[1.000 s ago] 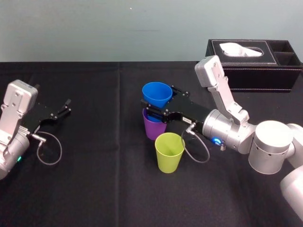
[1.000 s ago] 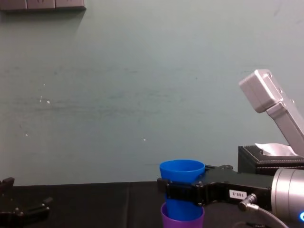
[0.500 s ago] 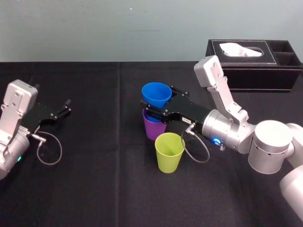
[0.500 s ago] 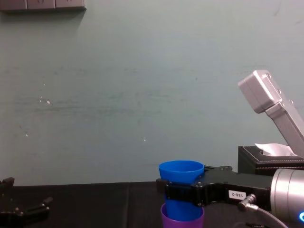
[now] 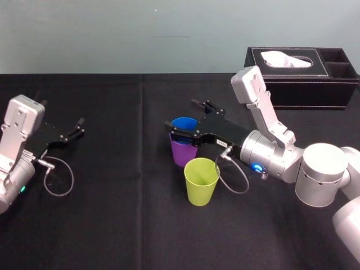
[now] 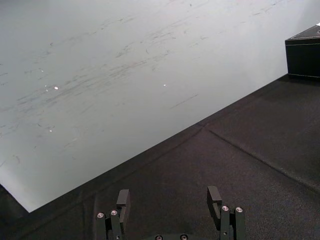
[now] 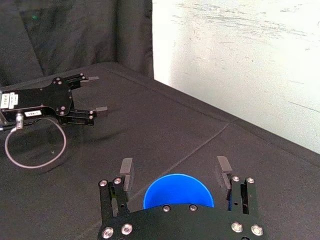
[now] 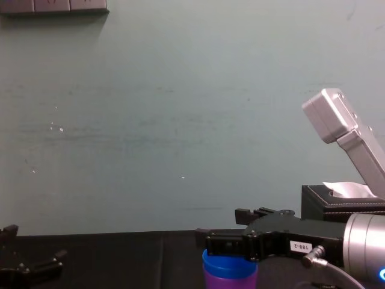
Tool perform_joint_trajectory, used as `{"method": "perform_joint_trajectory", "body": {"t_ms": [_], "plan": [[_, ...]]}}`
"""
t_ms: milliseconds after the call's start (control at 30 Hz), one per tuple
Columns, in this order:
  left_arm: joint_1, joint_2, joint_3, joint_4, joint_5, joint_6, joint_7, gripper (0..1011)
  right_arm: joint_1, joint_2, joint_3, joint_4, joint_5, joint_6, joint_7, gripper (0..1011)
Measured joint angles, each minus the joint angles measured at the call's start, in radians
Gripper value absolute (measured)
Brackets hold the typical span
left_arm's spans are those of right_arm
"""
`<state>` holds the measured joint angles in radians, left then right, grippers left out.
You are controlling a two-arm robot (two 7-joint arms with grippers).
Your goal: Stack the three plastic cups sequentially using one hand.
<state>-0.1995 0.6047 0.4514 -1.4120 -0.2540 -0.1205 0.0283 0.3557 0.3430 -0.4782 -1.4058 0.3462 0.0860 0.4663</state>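
Left gripper [image 5: 79, 127] sits idle at the worktop's [image 5: 112, 214] left, jaws open. Three cups at centre: one blue cup [image 5: 183, 122] nested in one purple cup [image 5: 183, 153], one yellow-green cup [image 5: 201, 181] just in front. Right gripper [image 5: 181, 113] straddles the blue rim, jaws spread wide.

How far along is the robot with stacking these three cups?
One step looks done: the blue cup sits nested in the purple cup, just its rim showing. In hand: the right gripper is at that pair, fingers open on either side of the blue cup, gripping nothing. Left to do: the yellow-green cup stands alone on the table before the pair, unstacked. The left gripper is parked far left.
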Motion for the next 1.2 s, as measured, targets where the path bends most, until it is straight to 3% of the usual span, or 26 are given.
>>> {"method": "perform_joint_trajectory", "body": {"t_ms": [267, 600, 900, 1167, 1200], "plan": [[0.0, 0.0, 0.0, 0.0, 0.0, 0.0, 0.0, 1011, -0.001, 0.001, 0.0, -0.002, -0.001, -0.002, 0.0, 1000], [0.0, 0.0, 0.0, 0.0, 0.0, 0.0, 0.0, 1011, -0.03, 0.024, 0.025, -0.064, -0.013, -0.012, -0.028, 1000], [0.0, 0.0, 0.0, 0.0, 0.0, 0.0, 0.0, 1012, -0.125, 0.09, 0.095, -0.159, 0.012, -0.014, -0.049, 1000], [0.0, 0.0, 0.0, 0.0, 0.0, 0.0, 0.0, 1011, -0.293, 0.197, 0.2, -0.241, 0.032, -0.066, -0.069, 1000], [0.0, 0.0, 0.0, 0.0, 0.0, 0.0, 0.0, 1011, -0.293, 0.197, 0.2, -0.241, 0.032, -0.066, -0.069, 1000]]}}
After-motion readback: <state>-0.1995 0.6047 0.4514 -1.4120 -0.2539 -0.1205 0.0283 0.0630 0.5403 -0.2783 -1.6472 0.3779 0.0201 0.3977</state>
